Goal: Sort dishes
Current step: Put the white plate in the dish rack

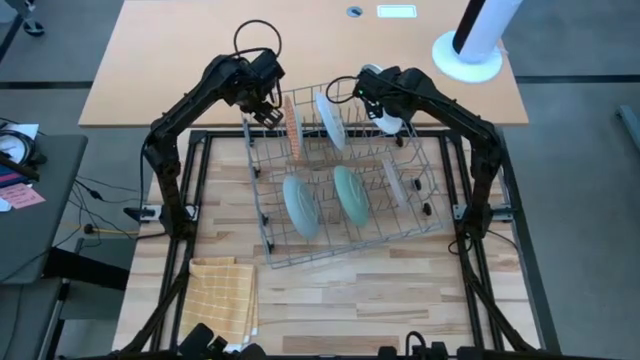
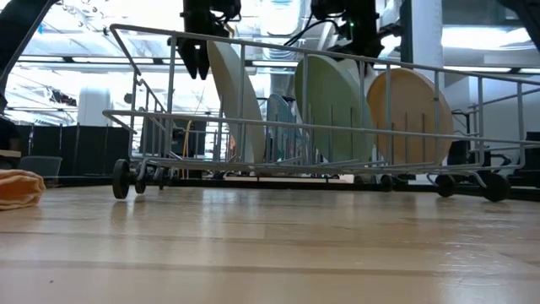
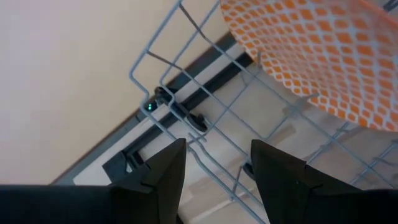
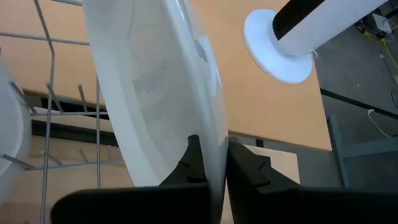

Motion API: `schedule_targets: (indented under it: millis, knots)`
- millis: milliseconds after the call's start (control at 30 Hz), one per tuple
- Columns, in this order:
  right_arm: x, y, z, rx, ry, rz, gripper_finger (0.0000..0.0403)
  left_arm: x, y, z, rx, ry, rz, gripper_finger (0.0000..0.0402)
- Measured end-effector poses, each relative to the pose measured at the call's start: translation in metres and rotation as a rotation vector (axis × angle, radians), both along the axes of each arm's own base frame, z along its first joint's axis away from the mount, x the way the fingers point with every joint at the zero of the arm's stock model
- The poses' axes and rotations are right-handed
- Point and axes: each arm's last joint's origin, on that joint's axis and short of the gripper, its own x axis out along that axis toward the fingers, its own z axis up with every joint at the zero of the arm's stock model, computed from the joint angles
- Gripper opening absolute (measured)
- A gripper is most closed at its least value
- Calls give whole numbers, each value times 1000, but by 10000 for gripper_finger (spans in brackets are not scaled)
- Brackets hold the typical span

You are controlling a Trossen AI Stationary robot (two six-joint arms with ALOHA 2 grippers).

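While two teal plates (image 1: 300,205) are standing in the rack's (image 1: 300,258) near rows, the patterned plate (image 1: 293,128) and a white plate (image 1: 331,120) are sitting in the far row on the worktop (image 1: 380,300). At the far left corner the left pincer (image 1: 268,117) is hovering, fingers apart and empty. Over the far right, the right pincer (image 4: 211,163) is clamping another white plate's (image 4: 155,87) rim; gripped so thinly, it could be slipping or knocking a wire.

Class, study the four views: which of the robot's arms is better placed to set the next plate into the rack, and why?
Probably the right. Its gripper is shut on a white plate at the wire rack's far edge. The left gripper is open and holds nothing, beside the orange patterned plate.
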Motion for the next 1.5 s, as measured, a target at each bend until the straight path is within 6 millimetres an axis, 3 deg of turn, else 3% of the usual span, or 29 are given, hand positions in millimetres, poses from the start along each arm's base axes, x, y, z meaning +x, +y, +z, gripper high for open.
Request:
schedule_targets:
  millis: [367, 667, 1167, 1300, 1500]
  knots:
    - [-8, -7, 3, -17, -13, -41, 22, 4, 2, -28, -104, 63, -16, 175]
    - [-11, -10, 2, -12, -9, -52, 19, 7, 0, -37, -161, 57, -51, 175]
    - [19, -4, -25, 16, 54, -12, 18, 8, -2, -37, -199, 44, -95, 175]
    - [19, 1, -17, -1, 34, -5, 18, 8, -2, -37, -205, 43, -102, 175]
    - [6, 5, 11, -84, -55, -25, 18, 7, 2, -49, -225, 72, -111, 175]
